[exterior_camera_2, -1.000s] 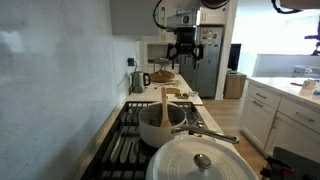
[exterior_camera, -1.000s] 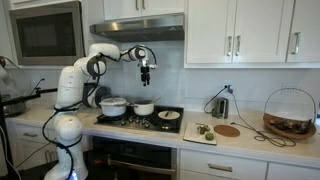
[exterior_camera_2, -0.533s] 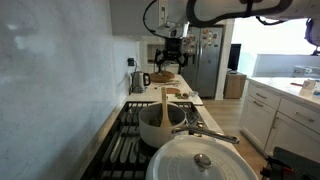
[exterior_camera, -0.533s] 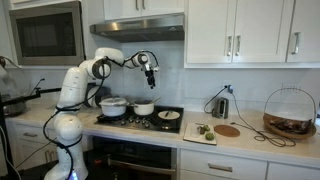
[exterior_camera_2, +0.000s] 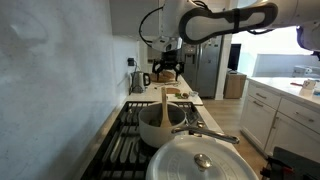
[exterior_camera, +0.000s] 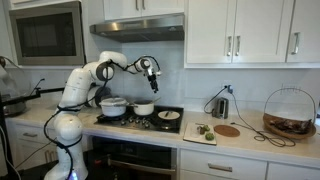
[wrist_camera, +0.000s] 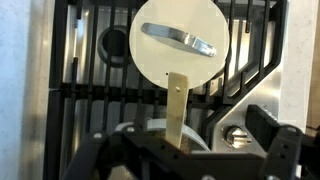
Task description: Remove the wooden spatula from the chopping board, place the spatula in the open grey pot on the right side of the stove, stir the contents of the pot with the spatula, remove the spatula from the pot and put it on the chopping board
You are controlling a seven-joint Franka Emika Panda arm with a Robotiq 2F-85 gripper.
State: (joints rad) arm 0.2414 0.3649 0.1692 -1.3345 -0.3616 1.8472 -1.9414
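Observation:
The wooden spatula (exterior_camera_2: 165, 104) stands upright in the small grey pot (exterior_camera_2: 158, 127), leaning on its rim. In the wrist view the spatula's handle (wrist_camera: 177, 108) rises from the pot's pale rim (wrist_camera: 140, 129) at the bottom edge. My gripper (exterior_camera: 152, 72) hangs high above the stove, well clear of pot and spatula, and looks small and far off in an exterior view (exterior_camera_2: 167, 66). Its jaws (wrist_camera: 185, 162) stand open with nothing between them. The chopping board (exterior_camera: 193, 133) lies on the counter right of the stove.
A large silvery-white pot (exterior_camera: 113, 105) sits on the stove beside the grey pot (exterior_camera: 144, 108). Its lid (exterior_camera_2: 205, 160) fills the foreground. A white round lid (wrist_camera: 178, 40) lies on a burner. A kettle (exterior_camera: 221, 106) and wire basket (exterior_camera: 290, 112) stand on the counter.
The arm has swung and the gripper has shifted a little toward the chopping board side and slightly lower. It stayed open. The spatula and pots have not moved.

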